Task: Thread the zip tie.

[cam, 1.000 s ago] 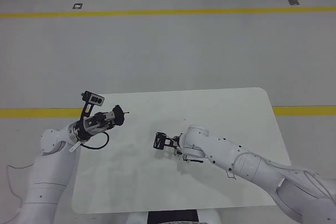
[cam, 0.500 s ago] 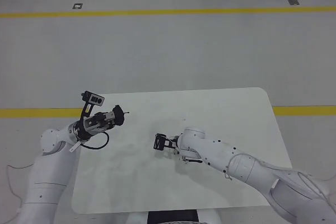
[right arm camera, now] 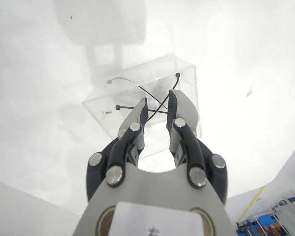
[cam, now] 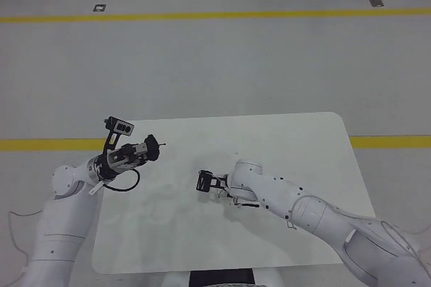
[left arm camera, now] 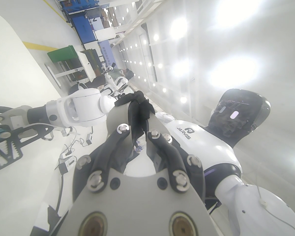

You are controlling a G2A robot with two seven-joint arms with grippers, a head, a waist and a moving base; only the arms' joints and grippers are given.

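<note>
Straight ahead of the right gripper [right arm camera: 157, 96], a clear box [right arm camera: 137, 74] sits on the table [cam: 287, 143] and holds several black zip ties [right arm camera: 178, 75]. The fingers are partly open and grip nothing. Two ties cross in the gap between the fingers: one runs from finger to finger, the other slants across. The right arm is the nearer one. The left gripper [left arm camera: 137, 104], well apart from the box, is closed on a dark piece [left arm camera: 135, 98] that cannot be identified.
</note>
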